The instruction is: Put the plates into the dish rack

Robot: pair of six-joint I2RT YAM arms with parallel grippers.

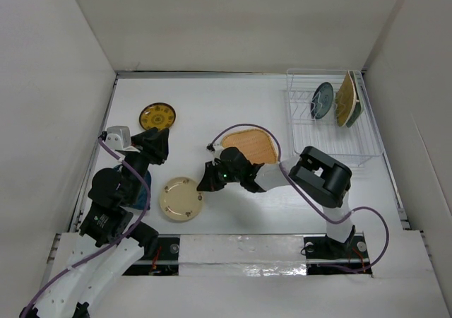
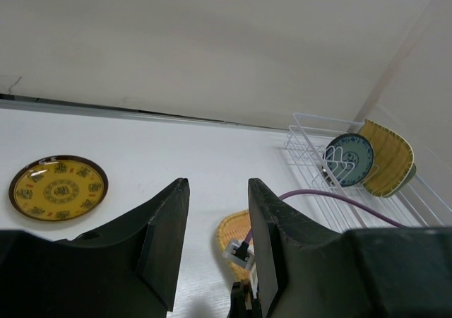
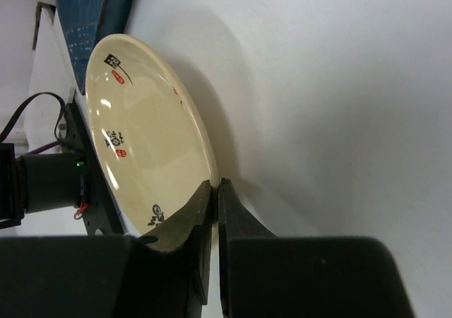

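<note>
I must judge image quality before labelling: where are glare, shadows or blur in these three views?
Top external: even, soft light, sharp, only faint shadows. Left wrist: the near left fingers are dark and soft-edged; the yellow plate carries small highlights. Right wrist: glare spots on the cream plate, a soft shadow beside its rim, the right fingers dark and blurred.

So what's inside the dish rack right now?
A teal-blue plate stands upright in the dish rack; a tan woven plate leans beside it. A green edge shows behind that, mostly covered.
</note>
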